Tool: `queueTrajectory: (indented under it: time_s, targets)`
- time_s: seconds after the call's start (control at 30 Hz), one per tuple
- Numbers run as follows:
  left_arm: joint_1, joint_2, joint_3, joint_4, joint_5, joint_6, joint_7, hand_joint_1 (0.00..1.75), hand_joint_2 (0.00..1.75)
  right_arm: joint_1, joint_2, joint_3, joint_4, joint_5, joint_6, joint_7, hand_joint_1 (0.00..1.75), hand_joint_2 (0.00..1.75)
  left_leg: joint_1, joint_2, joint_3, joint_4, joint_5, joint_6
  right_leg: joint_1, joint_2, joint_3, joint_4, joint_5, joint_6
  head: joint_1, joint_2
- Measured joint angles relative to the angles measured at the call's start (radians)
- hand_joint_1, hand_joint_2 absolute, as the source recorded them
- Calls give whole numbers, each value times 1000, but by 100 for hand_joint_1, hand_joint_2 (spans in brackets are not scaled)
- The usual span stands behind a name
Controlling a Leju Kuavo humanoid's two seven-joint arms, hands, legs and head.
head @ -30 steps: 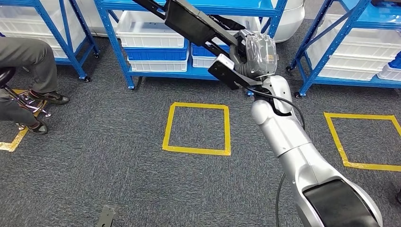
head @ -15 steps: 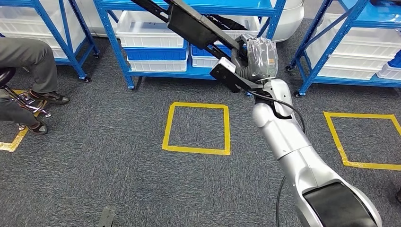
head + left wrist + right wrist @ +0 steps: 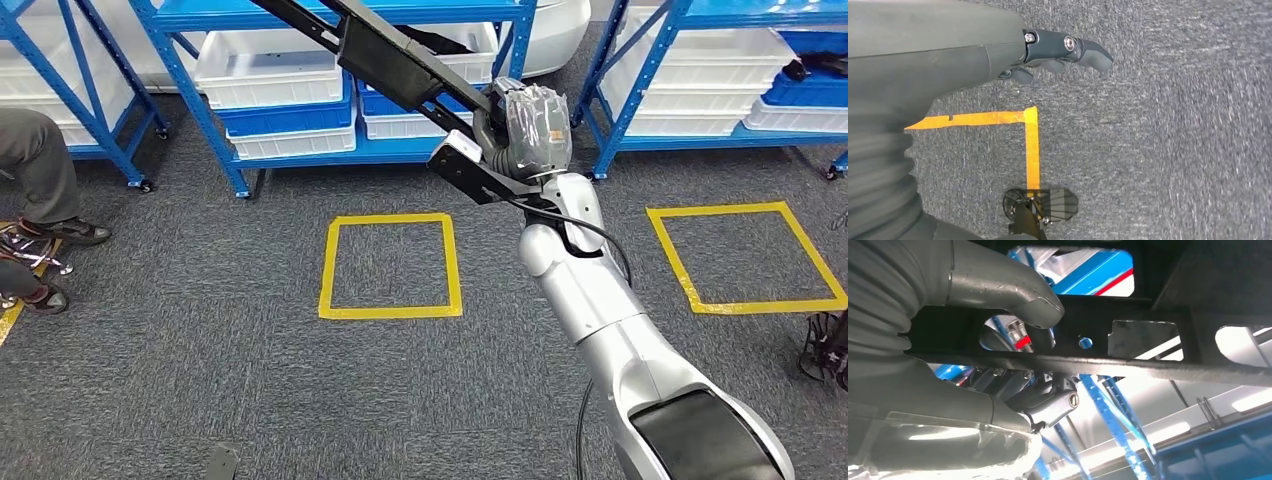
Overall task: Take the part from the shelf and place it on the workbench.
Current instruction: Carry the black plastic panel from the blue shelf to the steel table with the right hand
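Camera has swung to the robot's right since a second ago: shelves (image 3: 340, 150), taped square (image 3: 390, 265) and the seated person (image 3: 40, 170) all sit further left in the head view, and a black item (image 3: 828, 345) has entered at the right edge. That is a view shift, not movement of those things. Right hand (image 3: 525, 125) grips the part (image 3: 400, 60) as before, but both now sit slightly lower-left in the head view, the hand further from the shelf post (image 3: 520, 40). Right arm (image 3: 600, 300) leans more to the left.
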Motion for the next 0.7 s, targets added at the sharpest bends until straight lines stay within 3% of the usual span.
queueTrajectory:
  time_s: [0.03,0.1,0.17,0.23,0.27,0.3,0.4,0.47,0.53,0.57,0.6,0.63,0.7]
  targets:
    - [1,0,2,0,1,0,-5,0,175,0,4,1,1,3,0,2,175,175,5,-4,0,3,-5,-7,-2,12,0,-2,4,-9,-1,0]
    - [6,0,6,0,2,-1,-12,0,175,-1,13,3,3,10,0,8,175,175,13,-49,-19,57,-49,-16,-7,34,-1,-5,13,-30,-3,0]
    - [14,1,10,1,4,-2,-15,0,175,1,25,7,7,14,0,13,175,175,15,-101,-67,185,-126,-19,-3,58,-3,-5,18,-43,-6,0]
    - [20,2,15,1,6,-2,-20,0,175,7,32,12,11,17,2,15,175,175,14,-116,-101,281,-164,-17,6,86,-4,-4,22,-49,-7,0]
    - [21,2,17,2,7,-1,-22,0,175,9,34,14,12,19,3,16,175,175,13,-119,-94,278,-156,-12,11,101,-5,-4,23,-51,-7,0]
    - [22,2,19,2,7,-1,-25,0,175,11,36,16,13,23,4,18,175,175,12,-124,-69,236,-133,-6,15,115,-5,-4,25,-53,-7,0]
    - [23,3,23,2,7,-1,-29,0,175,10,41,17,13,31,5,20,175,175,8,-166,26,72,-66,18,19,144,-5,-3,30,-54,-7,0]
    - [23,6,24,2,4,-2,-31,0,175,10,45,18,13,33,4,24,175,175,5,-192,46,34,-65,29,17,157,-10,-3,35,-49,-5,0]
    - [22,9,25,2,0,-2,-32,0,175,11,49,19,13,38,4,30,175,175,-3,-186,54,15,-64,39,14,180,-19,-7,44,-36,-6,0]
    - [22,7,25,2,-2,-3,-33,0,175,12,49,19,13,40,3,34,175,175,-4,-168,57,3,-55,41,14,181,-25,-6,47,-31,-8,0]
    - [22,6,25,2,-4,-3,-33,0,175,11,47,19,12,42,3,35,175,175,-1,-154,61,-8,-47,43,17,161,-36,6,40,-29,-7,0]
    - [21,5,25,2,-6,-4,-33,0,175,11,46,20,11,44,3,36,175,175,3,-139,64,-19,-39,45,20,132,-55,36,24,-29,-4,0]
    - [22,2,25,2,-9,-5,-33,0,175,13,45,21,10,46,3,37,175,175,5,-110,63,-30,-30,48,17,70,-114,153,-30,-30,1,0]
